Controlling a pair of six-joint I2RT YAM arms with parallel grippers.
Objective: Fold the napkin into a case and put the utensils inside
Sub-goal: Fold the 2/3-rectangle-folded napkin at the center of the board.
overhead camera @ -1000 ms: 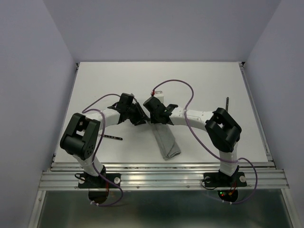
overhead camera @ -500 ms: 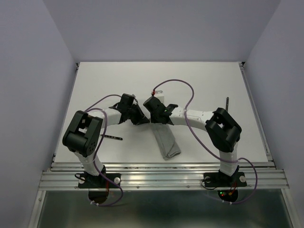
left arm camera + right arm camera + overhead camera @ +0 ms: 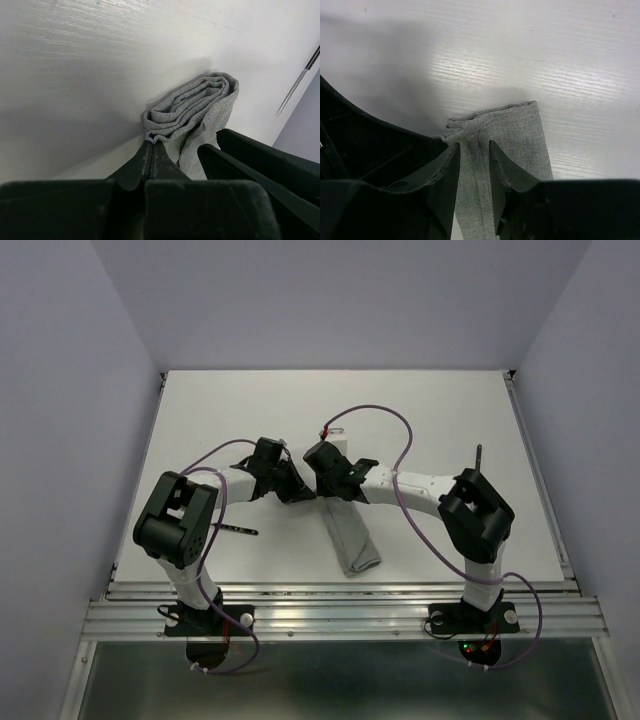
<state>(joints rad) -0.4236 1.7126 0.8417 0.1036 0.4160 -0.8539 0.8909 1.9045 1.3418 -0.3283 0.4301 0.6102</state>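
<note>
- The case [image 3: 350,536] looks folded, a narrow oblong; both arms meet at its far end.
- Left gripper [image 3: 151,150] is pressed shut at that end's edge; right gripper [image 3: 474,156] is narrowly parted, straddling the cloth.
- The utensils [image 3: 236,530] lie outside, well apart on either side of the case; putting them in is not yet done.

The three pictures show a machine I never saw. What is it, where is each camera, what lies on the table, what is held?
It is two robot arms, left arm and right arm, bolted to a white table. The wide picture looks down from above; the close ones come from wrist cameras. A folded grey cloth napkin lies between the arms, one thin dark metal utensil left, another utensil right. The left fingers are shut at the napkin's end, grip unclear; the right fingers stand open over it.
</note>
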